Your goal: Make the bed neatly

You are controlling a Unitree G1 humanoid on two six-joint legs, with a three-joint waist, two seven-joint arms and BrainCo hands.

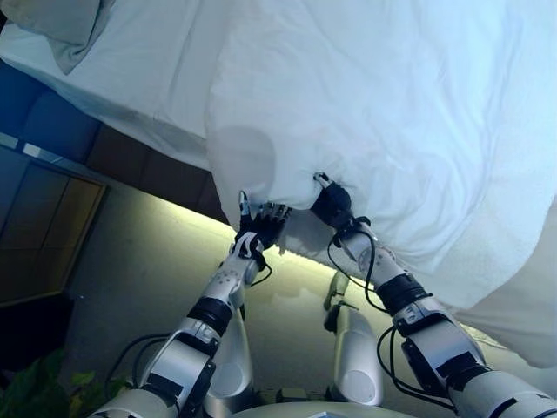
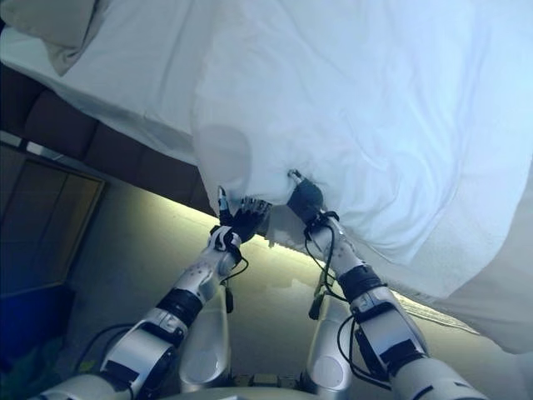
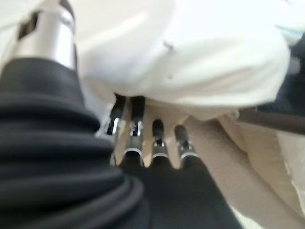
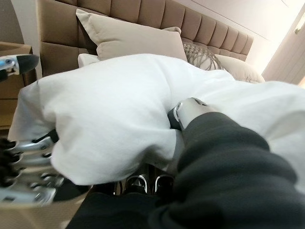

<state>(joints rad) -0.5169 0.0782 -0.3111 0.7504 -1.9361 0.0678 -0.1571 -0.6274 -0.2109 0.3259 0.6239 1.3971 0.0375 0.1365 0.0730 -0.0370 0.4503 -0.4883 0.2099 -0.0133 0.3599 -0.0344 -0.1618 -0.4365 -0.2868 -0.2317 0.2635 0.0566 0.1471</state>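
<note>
A white duvet (image 1: pixel 374 113) lies bunched over the bed and hangs past its side edge. My right hand (image 1: pixel 331 205) is shut on the duvet's edge, with the thumb (image 4: pixel 189 108) pressed into the top of the fold and the fingers (image 4: pixel 143 183) beneath it. My left hand (image 1: pixel 259 223) is right beside it, at the same edge. Its fingers (image 3: pixel 143 138) reach straight under the duvet's hanging fold and its thumb (image 3: pixel 47 28) stands apart above it. The left hand also shows in the right wrist view (image 4: pixel 26 167).
A white sheet (image 1: pixel 148 78) covers the mattress beside the duvet. Beige pillows (image 4: pixel 133 40) lean on a tan padded headboard (image 4: pixel 200 21). The brown bed base (image 1: pixel 148 170) runs along the floor, with a wooden nightstand (image 4: pixel 9 71) beside the headboard.
</note>
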